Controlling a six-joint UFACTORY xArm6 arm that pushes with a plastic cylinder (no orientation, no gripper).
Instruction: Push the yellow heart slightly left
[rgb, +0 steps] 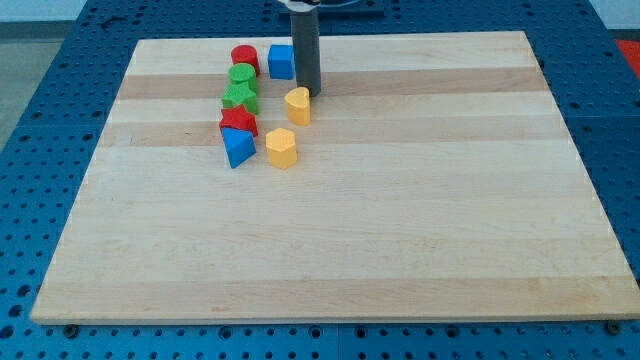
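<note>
Nearest you sits a yellow block (282, 148), beside the blue triangular block (237, 146). You see the yellow heart (297, 104) up-board of them, with my tip (310, 94) touching its upper right edge, just right of the blue cube (281, 61). No fingers exist here to describe.

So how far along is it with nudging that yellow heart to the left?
Nothing looks done yet: the yellow heart sits just right of the green star. In hand: my tip stands at the heart's upper right edge, about touching it, on the side to push from. Left: the short shove toward the view's left, without knocking the star or the other yellow block below.
</note>
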